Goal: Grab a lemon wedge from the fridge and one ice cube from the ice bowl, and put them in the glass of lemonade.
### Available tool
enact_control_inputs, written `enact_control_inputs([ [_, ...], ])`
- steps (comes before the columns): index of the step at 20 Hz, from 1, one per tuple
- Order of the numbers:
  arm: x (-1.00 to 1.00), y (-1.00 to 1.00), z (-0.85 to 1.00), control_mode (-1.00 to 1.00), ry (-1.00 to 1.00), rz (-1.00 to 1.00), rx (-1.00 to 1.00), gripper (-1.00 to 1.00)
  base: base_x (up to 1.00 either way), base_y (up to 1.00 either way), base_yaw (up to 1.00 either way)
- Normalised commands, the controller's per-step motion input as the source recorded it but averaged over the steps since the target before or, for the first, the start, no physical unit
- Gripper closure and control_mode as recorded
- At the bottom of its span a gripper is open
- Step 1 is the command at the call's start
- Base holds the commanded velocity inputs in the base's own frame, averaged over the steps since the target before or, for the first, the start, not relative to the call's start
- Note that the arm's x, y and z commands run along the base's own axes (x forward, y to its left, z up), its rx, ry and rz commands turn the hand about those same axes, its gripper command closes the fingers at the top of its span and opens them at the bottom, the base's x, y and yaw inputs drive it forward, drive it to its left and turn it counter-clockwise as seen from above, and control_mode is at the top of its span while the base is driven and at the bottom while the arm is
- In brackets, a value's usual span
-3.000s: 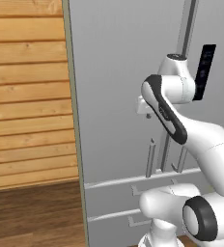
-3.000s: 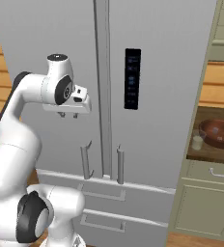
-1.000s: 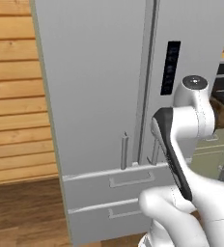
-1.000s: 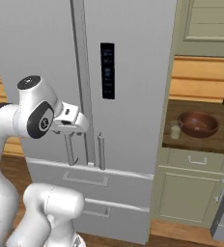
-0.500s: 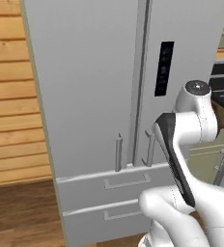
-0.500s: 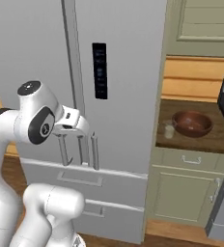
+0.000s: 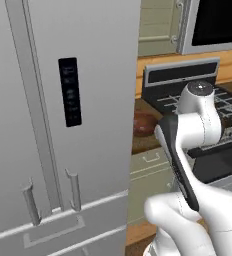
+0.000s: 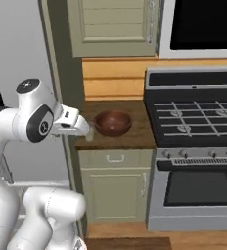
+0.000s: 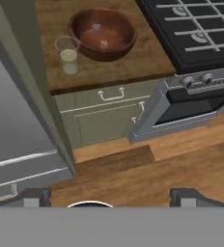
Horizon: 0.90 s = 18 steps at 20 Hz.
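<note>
The grey fridge (image 7: pixel 88 100) stands with both doors shut, so the lemon wedge is hidden. Right of it, on a wooden counter (image 9: pixel 109 67), sits the reddish-brown ice bowl (image 9: pixel 103 33) (image 8: pixel 113 122) with a couple of pale pieces inside. The glass of lemonade (image 9: pixel 68 53) stands just beside the bowl, on the fridge side. My gripper (image 9: pixel 109 198) hangs open and empty, high in front of the counter and well short of both. Its dark fingertips (image 9: pixel 32 197) sit far apart at the bottom of the hand view.
A black stove (image 8: pixel 198 117) with an oven door (image 8: pixel 201 193) stands right of the counter, with a microwave (image 8: pixel 203 24) above it. Green cabinets (image 8: pixel 113 180) sit below the counter, and another (image 8: pixel 115 22) above. Wooden floor (image 9: pixel 147 169) lies in front.
The base has driven right along the fridge, so both base views have shifted. The counter, bowl and stove have come into view, and the arm keeps much the same pose.
</note>
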Motion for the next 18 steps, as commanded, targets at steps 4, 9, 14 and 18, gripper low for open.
enact_control_inputs([
  [4,0.0,0.0,0.0,1.0,0.0,0.0,0.0,-1.0,0.28,-1.0,-0.33],
  [9,0.0,0.0,0.0,1.0,0.0,0.0,0.0,-1.0,0.94,-0.84,0.19],
  [14,0.0,0.0,0.0,1.0,0.0,0.0,0.0,-1.0,0.77,-0.15,0.46],
  [18,0.0,0.0,0.0,1.0,0.0,0.0,0.0,-1.0,0.96,0.51,0.22],
])
